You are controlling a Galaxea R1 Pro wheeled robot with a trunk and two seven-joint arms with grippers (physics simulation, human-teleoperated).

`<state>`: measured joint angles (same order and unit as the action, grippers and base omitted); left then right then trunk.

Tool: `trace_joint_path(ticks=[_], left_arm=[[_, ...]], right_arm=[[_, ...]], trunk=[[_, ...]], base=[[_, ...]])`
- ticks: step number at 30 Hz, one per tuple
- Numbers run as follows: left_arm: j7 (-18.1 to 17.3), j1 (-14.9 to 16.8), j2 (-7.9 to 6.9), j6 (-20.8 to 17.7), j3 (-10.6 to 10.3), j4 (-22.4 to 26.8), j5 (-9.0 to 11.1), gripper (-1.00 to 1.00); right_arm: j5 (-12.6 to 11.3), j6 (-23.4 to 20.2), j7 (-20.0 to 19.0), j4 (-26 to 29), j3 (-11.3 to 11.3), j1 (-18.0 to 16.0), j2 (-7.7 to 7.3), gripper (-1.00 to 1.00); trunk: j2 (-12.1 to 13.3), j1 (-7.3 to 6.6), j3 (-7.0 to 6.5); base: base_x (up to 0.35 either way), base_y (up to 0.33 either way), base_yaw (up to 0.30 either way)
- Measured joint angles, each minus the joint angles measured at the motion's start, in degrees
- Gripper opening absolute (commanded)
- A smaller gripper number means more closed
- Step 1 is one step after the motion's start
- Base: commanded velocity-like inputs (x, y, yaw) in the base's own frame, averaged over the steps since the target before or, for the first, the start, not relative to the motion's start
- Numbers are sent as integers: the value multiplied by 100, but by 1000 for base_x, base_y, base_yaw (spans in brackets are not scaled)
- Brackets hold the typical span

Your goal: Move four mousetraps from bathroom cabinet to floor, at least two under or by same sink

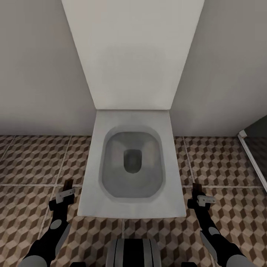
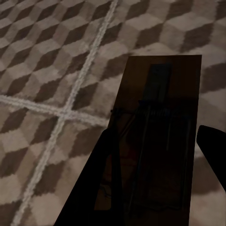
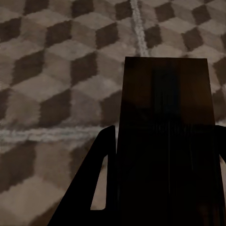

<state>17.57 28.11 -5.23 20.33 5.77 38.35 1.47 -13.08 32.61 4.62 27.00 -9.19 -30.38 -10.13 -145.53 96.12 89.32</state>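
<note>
My left gripper (image 1: 68, 188) is shut on a brown wooden mousetrap (image 1: 69, 184), held low over the bathroom floor (image 1: 33, 163) to the left of the toilet. In the left wrist view that mousetrap (image 2: 160, 108) sticks out between the dark fingers (image 2: 106, 188), with its metal spring parts facing the camera. My right gripper (image 1: 197, 193) is shut on a second mousetrap (image 1: 196, 187) to the right of the toilet. The right wrist view has this mousetrap (image 3: 165, 108) clamped between the fingers (image 3: 101, 174) above the cube-pattern tiles (image 3: 56, 70). The cabinet and the bathroom sink are out of view.
A white toilet (image 1: 133, 207) with its lid raised stands straight ahead against the pale wall, between my two arms. A white rail (image 1: 252, 157) with a dark panel behind it runs along the floor at the far right. My own base (image 1: 133, 252) sits at the bottom centre.
</note>
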Motion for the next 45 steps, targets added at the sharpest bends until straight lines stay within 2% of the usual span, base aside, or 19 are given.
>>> trace_joint_path(ticks=[3, 10, 33, 35, 39, 45], left_arm=[[1, 0, -8, -2, -4, 0, -2, -100], [4, 0, -20, -8, -10, -1, -9, -100], [4, 0, -3, -13, -9, 0, -11, -100], [4, 0, -3, -10, -9, 0, -11, -100], [4, 0, -4, -8, -9, 0, -11, -100], [5, 0, 4, -4, -9, 0, -6, -100]], right_arm=[[0, -2, -2, 0, -25, 0, 0, -100], [0, -11, -9, 0, -43, -2, 0, -100], [47, 35, -28, 0, -42, -2, 0, -100], [56, 148, -51, 0, -39, -1, 0, -100], [23, 691, -83, -5, -33, 0, 0, -100], [7, 900, -91, -84, -36, 0, 0, -100]], trunk=[[0, 0, 0], [-9, 18, 154], [-9, 18, 155], [-9, 18, 155], [-9, 18, 155], [-9, 18, 155]], base=[[0, 0, 0], [0, 0, 0], [0, 0, 0], [0, 0, 0], [0, 0, 0], [0, 0, 0]])
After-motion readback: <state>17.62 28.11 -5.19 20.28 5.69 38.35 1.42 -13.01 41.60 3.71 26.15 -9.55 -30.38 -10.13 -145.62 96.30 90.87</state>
